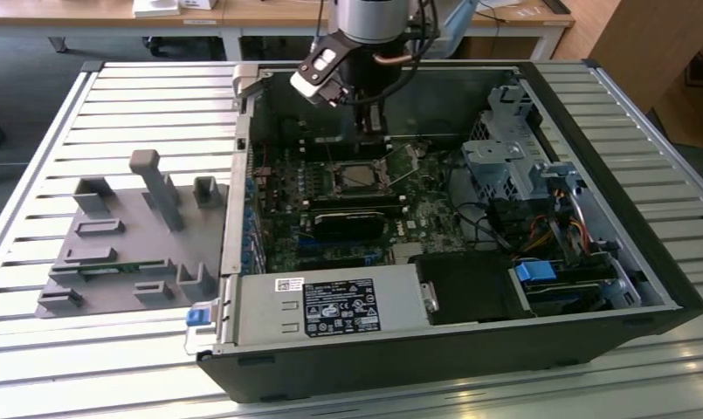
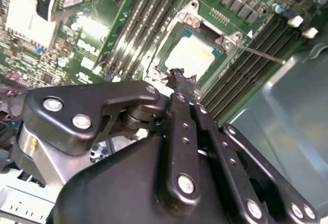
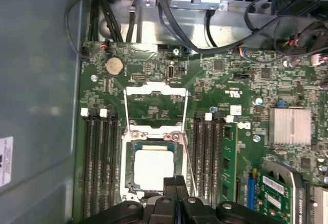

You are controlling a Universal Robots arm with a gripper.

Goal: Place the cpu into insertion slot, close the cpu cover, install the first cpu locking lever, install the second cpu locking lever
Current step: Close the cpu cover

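Gripper [image 3: 177,180] fingers are pressed together with nothing between them, as we read it from both wrist views. In the exterior view the gripper [image 1: 372,131] hangs inside the open computer case [image 1: 630,262], just above the motherboard [image 1: 433,218] and close to the socket.

The cpu [image 3: 152,167] already sits flat in the insertion slot [image 3: 154,141], pale metal top up, with memory slots [image 3: 100,162] on either side. In the second wrist view the closed tips [image 2: 179,75] sit right at the edge of the cpu [image 2: 189,57]; we can't tell whether they touch it.

The cpu cover [image 3: 154,87] is swung open and lies away from the slot, with bare board showing through its window. Thin wire locking levers [image 3: 185,131] run along its sides, unlatched.

Handling, in our judgement:
- **Chip:** light, rigid and smooth-topped, with a delicate contact face, so hold it by the edges only and don't slide it.
- **Cover:** thin, stiff, hinged sheet metal, best pushed at its free edge.
- **Levers:** springy wire, easy to slip off, so bear on them near the bent ends.
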